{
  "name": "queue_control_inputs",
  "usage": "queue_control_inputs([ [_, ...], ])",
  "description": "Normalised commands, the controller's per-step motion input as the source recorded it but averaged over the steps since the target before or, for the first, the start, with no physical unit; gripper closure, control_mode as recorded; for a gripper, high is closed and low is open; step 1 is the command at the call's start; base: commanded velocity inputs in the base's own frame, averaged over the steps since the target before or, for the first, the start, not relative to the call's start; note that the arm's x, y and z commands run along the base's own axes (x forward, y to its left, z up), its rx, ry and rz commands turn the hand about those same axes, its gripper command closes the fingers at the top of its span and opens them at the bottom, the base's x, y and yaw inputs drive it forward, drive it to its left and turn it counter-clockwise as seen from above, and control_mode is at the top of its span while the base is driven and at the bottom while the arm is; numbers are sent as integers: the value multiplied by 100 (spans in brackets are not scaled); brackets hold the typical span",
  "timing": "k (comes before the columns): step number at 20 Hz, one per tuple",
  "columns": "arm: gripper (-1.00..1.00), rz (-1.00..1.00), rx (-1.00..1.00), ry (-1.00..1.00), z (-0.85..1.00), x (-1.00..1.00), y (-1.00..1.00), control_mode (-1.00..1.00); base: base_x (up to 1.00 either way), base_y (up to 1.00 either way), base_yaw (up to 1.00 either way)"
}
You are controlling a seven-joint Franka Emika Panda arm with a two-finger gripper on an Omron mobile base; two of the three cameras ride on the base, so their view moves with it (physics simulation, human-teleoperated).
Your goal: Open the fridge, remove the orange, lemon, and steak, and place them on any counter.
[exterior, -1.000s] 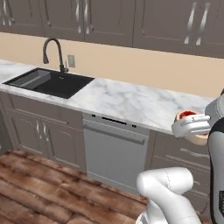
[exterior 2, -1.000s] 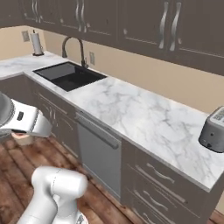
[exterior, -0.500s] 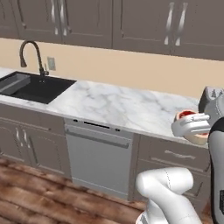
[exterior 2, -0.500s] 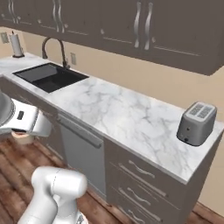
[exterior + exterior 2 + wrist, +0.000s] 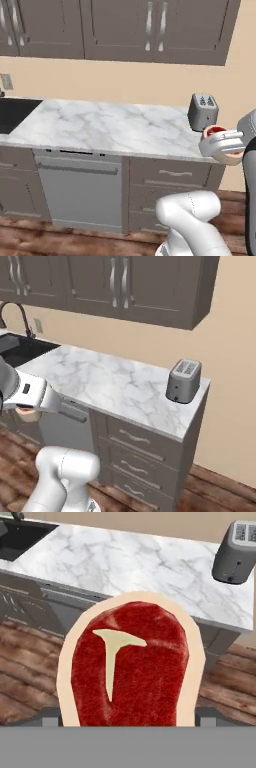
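Observation:
The steak (image 5: 131, 667), a red slab with a pale fat rim, is large in the hand view, held between the fingers of my gripper (image 5: 130, 719). In the left base view the gripper (image 5: 223, 145) hangs at the right edge, shut on the steak (image 5: 215, 131), just in front of the white marble counter (image 5: 100, 125) near its right end. In the right base view the steak's pale rim (image 5: 27, 415) pokes out under the arm at the far left. The fridge, the orange and the lemon are out of view.
A grey toaster (image 5: 202, 111) (image 5: 183, 381) (image 5: 237, 552) stands on the counter's right end. A black sink (image 5: 20, 348) (image 5: 20, 537) lies to the left. A dishwasher (image 5: 75, 190) and drawers (image 5: 135, 448) sit below the counter (image 5: 110, 381), over a wood floor.
The whole scene has slid left as the base moved: the sink has left the middle and the toaster end of the counter has come in. The steak stays in the gripper.

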Motion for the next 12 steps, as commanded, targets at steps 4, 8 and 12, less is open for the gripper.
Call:
queue_control_inputs([
  [4, 100, 0, 0, 0, 0, 0, 0, 100, 0, -1, -51],
  [8, 100, 0, 0, 0, 0, 0, 0, 100, 0, -11, -51],
  [12, 100, 0, 0, 0, 0, 0, 0, 100, 4, -3, -47],
])
